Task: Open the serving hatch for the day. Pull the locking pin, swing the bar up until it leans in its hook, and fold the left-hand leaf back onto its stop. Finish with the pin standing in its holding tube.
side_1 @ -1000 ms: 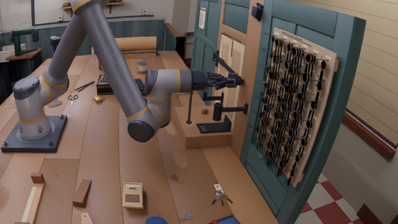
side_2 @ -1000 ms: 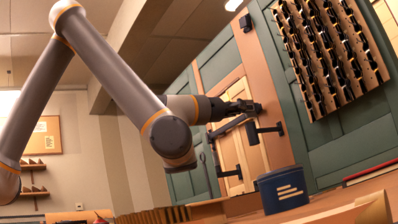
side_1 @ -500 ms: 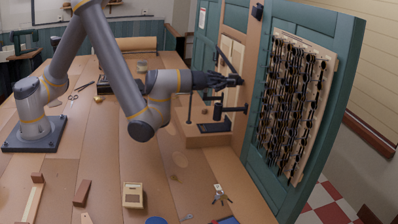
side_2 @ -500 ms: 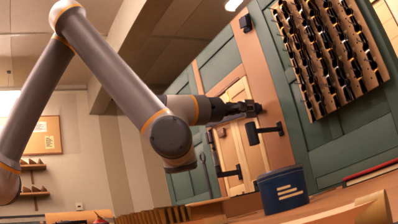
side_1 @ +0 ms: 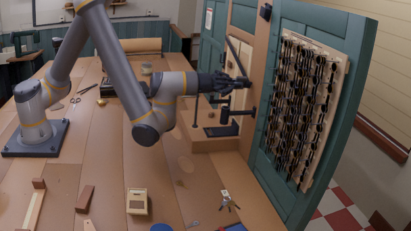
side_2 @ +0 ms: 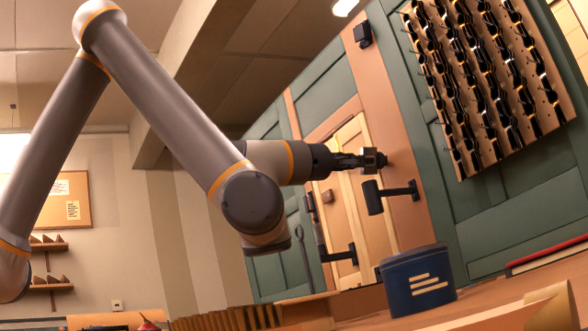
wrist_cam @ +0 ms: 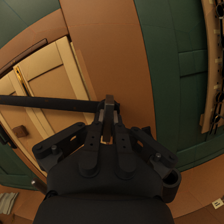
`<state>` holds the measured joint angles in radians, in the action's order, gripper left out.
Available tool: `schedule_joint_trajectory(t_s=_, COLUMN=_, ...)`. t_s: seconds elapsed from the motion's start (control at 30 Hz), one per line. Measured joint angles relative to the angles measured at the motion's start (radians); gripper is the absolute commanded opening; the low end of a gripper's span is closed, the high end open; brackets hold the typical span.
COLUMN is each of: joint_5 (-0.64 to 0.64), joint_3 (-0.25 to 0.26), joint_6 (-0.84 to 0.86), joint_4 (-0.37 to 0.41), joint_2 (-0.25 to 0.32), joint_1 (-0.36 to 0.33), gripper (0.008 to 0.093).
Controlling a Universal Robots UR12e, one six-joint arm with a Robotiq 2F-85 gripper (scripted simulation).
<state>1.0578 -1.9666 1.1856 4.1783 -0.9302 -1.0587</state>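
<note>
The dark locking bar (wrist_cam: 49, 103) (side_1: 236, 59) crosses the pale hatch leaves. Its pivot end carries a small handle tab (wrist_cam: 108, 115) (side_2: 370, 160) beside the brown post. The bar slopes up from this end toward the far side of the hatch. The empty holding tube (side_1: 224, 114) (side_2: 372, 196) sits on a bracket just below. The locking pin (side_1: 195, 111) (side_2: 303, 257) stands upright on the wooden step, away from the tube. A dark hook block (side_1: 266, 11) (side_2: 363, 33) sits high on the post. My gripper (side_1: 244, 82) (side_2: 367, 160) (wrist_cam: 108, 118) is closed on the bar's handle tab.
The brown post (wrist_cam: 108, 61) stands right behind the fingers. A key board (side_1: 304, 104) hangs on the green panel to the right. A blue tin (side_2: 415, 280), keys (side_1: 227, 202) and small blocks lie on the bench. A knob (wrist_cam: 20, 130) sits on the left leaf.
</note>
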Motion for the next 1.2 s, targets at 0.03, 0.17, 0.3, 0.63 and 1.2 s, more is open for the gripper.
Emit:
schedule_joint_trajectory(t_s=0.03, joint_5=0.0, joint_3=0.0, joint_6=-0.011, joint_4=0.0, joint_2=0.0, joint_1=0.0, gripper=0.008)
schedule_joint_trajectory(t_s=0.17, joint_5=0.0, joint_3=0.0, joint_6=-0.052, joint_4=0.0, joint_2=0.0, joint_1=0.0, gripper=0.008)
schedule_joint_trajectory(t_s=0.3, joint_5=0.0, joint_3=0.0, joint_6=-0.085, joint_4=0.0, joint_2=0.0, joint_1=0.0, gripper=0.008)
schedule_joint_trajectory(t_s=0.63, joint_5=0.0, joint_3=0.0, joint_6=-0.13, joint_4=0.0, joint_2=0.0, joint_1=0.0, gripper=0.008)
schedule_joint_trajectory(t_s=1.2, joint_5=0.0, joint_3=0.0, joint_6=-0.134, joint_4=0.0, joint_2=0.0, joint_1=0.0, gripper=0.008)
